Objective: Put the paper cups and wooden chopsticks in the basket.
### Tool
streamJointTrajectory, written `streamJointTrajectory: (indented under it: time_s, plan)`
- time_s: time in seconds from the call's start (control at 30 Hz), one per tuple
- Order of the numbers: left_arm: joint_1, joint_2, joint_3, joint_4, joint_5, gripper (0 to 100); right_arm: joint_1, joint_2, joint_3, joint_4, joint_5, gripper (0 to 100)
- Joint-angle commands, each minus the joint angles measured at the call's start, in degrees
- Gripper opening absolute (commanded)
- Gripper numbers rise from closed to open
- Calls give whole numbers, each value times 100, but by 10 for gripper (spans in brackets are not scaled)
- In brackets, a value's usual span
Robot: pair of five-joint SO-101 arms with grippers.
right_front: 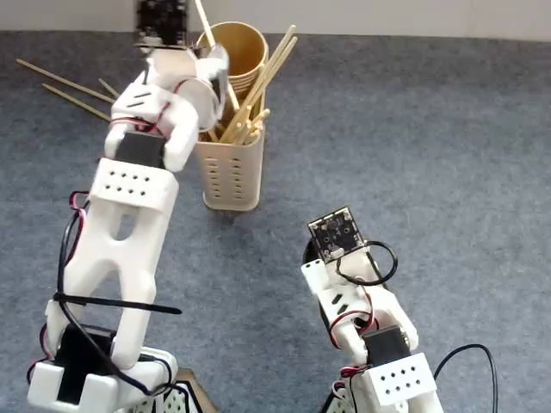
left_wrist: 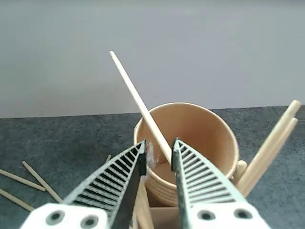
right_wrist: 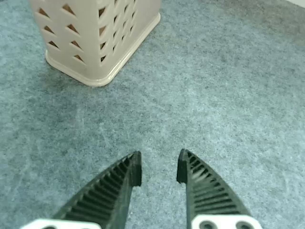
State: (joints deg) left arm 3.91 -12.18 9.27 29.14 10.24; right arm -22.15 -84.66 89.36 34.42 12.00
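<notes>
The right gripper (right_wrist: 159, 167) hangs released and empty over the carpet (right_wrist: 228, 86), near the basket (right_wrist: 95, 38). The basket already holds stacked paper cups (left_wrist: 205, 138) and several chopsticks (right_front: 258, 86). The left gripper (left_wrist: 159, 152) straddles one chopstick (left_wrist: 138, 102) above the cups; gripped or freed, I cannot tell. Beyond, loose chopsticks (right_front: 65, 86) lie on the carpet, partly hidden, yet to be collected

high cam: overhead, looking down on tabletop (right_front: 448, 129). wrist cams face forward-down; all three share the basket (right_wrist: 95, 38), left nearest.
</notes>
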Motion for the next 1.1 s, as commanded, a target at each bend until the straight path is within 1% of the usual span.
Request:
streamJointTrajectory:
  time_s: [0.0,0.13,0.27,0.47,0.57,0.7,0.77,0.8,0.87,0.97,1.07]
  plan:
    - [-84,-145,-233,18,53,120,-57,-57,-31,-92,0,139]
    - [-189,-171,-303,18,53,120,-57,-57,-31,-92,0,139]
    - [-936,-171,-725,18,79,119,-57,-57,-31,-92,0,139]
    - [-1851,-136,-1402,18,79,119,-57,-57,-31,-92,0,139]
    - [-2246,40,-1297,18,53,119,-57,-57,-31,-92,9,139]
    - [-2958,848,-1007,123,0,119,-57,-57,-31,-92,9,139]
    - [-3240,1473,-1015,571,-396,118,-57,-31,-40,-75,9,139]
    - [-3319,1824,-1121,976,-747,118,-57,-22,-48,-66,0,139]
    - [-3380,2501,-1552,2040,-1468,118,-57,-22,-31,-66,-9,139]
    - [-3398,3354,-2712,3534,-2136,119,-57,-22,-31,-66,0,139]
    - [-3398,4031,-4224,4659,-2347,122,-57,-22,-31,-66,0,139]
